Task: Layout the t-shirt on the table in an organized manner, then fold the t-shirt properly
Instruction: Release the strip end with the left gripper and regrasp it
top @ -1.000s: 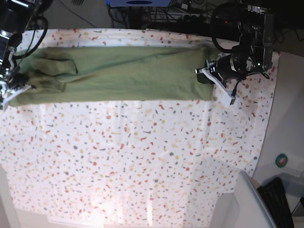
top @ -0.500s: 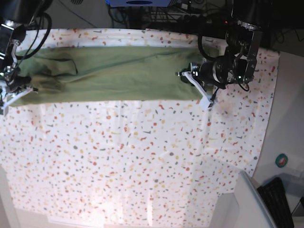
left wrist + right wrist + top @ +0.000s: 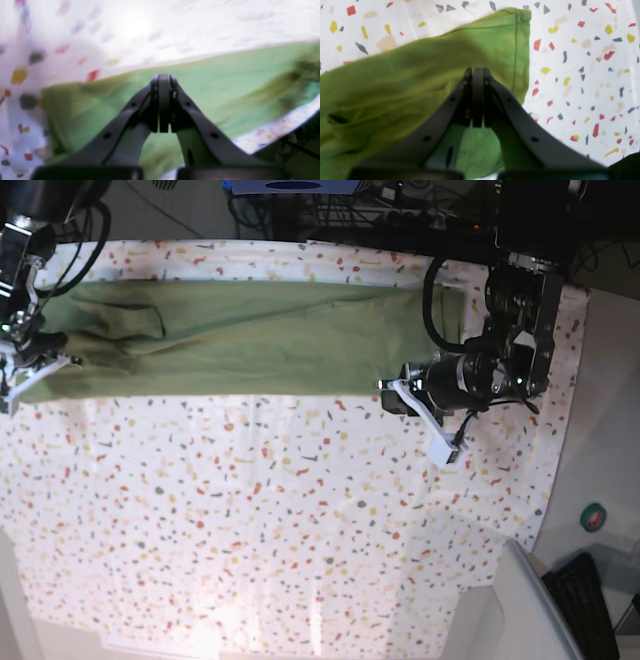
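Note:
The olive-green t-shirt (image 3: pixel 250 335) lies as a long folded strip along the far side of the speckled table (image 3: pixel 300 520). My left gripper (image 3: pixel 392 392) is shut at the strip's near edge, close to its right end. In the left wrist view the left gripper (image 3: pixel 160 77) is over blurred green t-shirt cloth (image 3: pixel 225 82), with none visible between the jaws. My right gripper (image 3: pixel 35 365) is shut at the strip's left end. In the right wrist view the right gripper (image 3: pixel 477 70) is over the t-shirt (image 3: pixel 395 82), near a hemmed corner (image 3: pixel 520 17).
A grey bin (image 3: pixel 520 610) stands at the near right corner. A green tape roll (image 3: pixel 594 518) and a black keyboard-like object (image 3: pixel 585 600) lie off the table's right edge. Cables and equipment (image 3: pixel 330 210) run behind the far edge.
My left gripper moved left from the strip's right end, then towards the near edge, staying shut. The right gripper has hardly moved.

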Robot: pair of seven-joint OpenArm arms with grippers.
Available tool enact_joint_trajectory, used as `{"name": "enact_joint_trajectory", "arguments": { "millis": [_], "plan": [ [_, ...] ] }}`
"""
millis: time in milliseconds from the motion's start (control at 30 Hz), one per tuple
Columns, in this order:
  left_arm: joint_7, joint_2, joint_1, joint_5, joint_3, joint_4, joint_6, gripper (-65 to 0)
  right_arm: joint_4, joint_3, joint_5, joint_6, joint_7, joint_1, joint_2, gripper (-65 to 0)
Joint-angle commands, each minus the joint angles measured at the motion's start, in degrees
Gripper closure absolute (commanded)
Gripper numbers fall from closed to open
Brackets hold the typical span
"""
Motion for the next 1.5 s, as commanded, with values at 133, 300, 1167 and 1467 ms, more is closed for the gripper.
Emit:
{"name": "enact_joint_trajectory", "arguments": {
  "millis": [133,300,1167,1467],
  "plan": [
    [-0.71,-0.16,10.44,-0.48,-11.97,10.05,-3.99,0.0,6.62,-0.17,0.14,-0.2,1.24,-2.08,1.06,0.0],
    [-0.71,-0.16,14.83,-0.04,-23.31,10.75,-22.36,0.0,7.32,-0.26,0.14,-0.2,1.15,-2.17,0.62,0.0],
    [-0.8,5.38,8.77,0.05,-31.31,-14.3,-24.74,-44.8,7.06,-2.72,0.14,-0.2,1.15,-2.08,0.27,0.0],
    [-0.8,5.11,8.77,0.05,-22.08,-15.71,-24.56,-43.1,7.06,-2.72,0.14,-0.2,1.15,-2.08,0.27,0.0]
  ]
}}
